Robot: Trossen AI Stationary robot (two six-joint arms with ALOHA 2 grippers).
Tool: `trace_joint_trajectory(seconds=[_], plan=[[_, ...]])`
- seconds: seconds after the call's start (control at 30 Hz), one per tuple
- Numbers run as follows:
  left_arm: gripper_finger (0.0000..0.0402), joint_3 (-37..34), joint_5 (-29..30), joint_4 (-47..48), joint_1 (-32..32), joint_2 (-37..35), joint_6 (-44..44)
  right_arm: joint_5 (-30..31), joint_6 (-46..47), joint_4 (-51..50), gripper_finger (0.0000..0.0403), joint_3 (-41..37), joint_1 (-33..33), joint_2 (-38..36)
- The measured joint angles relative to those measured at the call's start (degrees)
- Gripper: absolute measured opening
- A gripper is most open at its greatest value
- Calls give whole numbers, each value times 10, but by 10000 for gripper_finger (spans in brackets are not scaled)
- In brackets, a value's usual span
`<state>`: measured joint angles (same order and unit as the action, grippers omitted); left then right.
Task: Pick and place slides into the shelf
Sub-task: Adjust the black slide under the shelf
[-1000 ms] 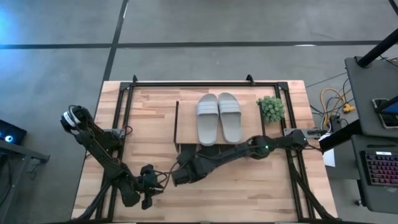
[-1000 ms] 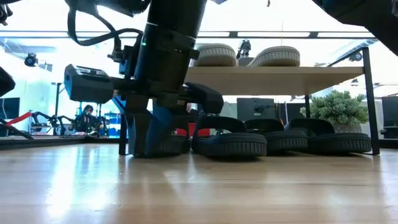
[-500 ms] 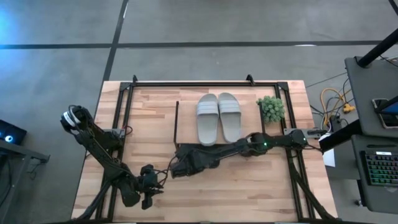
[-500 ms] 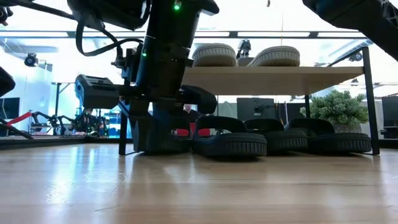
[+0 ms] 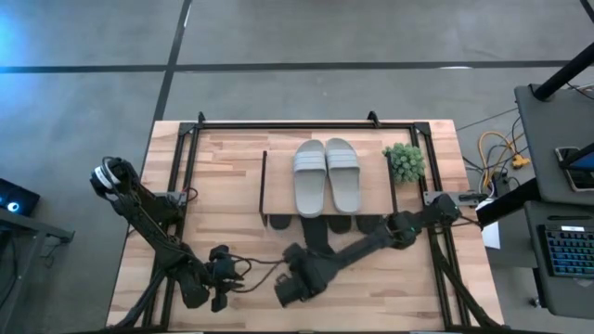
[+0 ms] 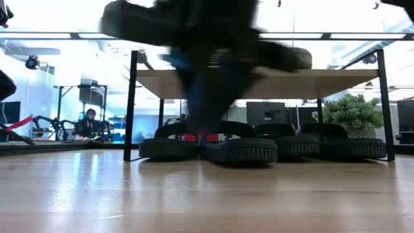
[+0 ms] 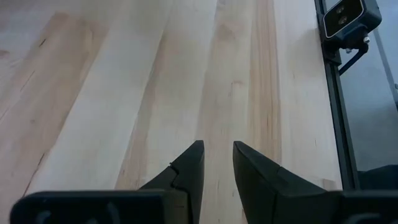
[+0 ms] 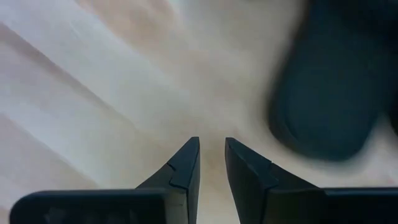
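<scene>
wooden table (image 5: pixel 223 186) lies bare between both grippers' slightly parted, empty jaws; slides (image 6: pixel 239 147) look light, rubbery, best gripped by the strap.

Robotics lab: concrete floor (image 5: pixel 93 83), desk with keyboard (image 5: pixel 566 252) at frame right, more arm rigs (image 6: pixel 48 126) behind a seated person (image 6: pixel 87 123).

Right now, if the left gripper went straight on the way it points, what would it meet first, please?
Probably nothing but bare tabletop: the left gripper points across empty boards. A black frame rail runs beside its line, though depth is unclear.
</scene>
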<state>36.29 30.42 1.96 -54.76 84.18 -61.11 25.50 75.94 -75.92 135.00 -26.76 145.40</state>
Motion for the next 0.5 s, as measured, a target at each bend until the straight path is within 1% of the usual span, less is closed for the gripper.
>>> trace_joint_trajectory(seconds=[0.1, 0.2, 0.37, 0.43, 0.5], plan=[[70, 0, 0, 0, 0, 0, 4, -8, 73, -60, 68, -7, -23, 0], [70, 0, 0, 0, 0, 0, 5, -24, 118, -110, 68, -11, -33, 0], [70, 0, 0, 0, 0, 0, 5, -42, 115, -112, 68, -49, -29, 0], [70, 0, 0, 0, 0, 0, 5, -53, 97, -85, 68, -66, -23, 0], [70, 0, -1, 0, 0, 0, 4, -52, 88, -65, 68, -80, -17, 0]])
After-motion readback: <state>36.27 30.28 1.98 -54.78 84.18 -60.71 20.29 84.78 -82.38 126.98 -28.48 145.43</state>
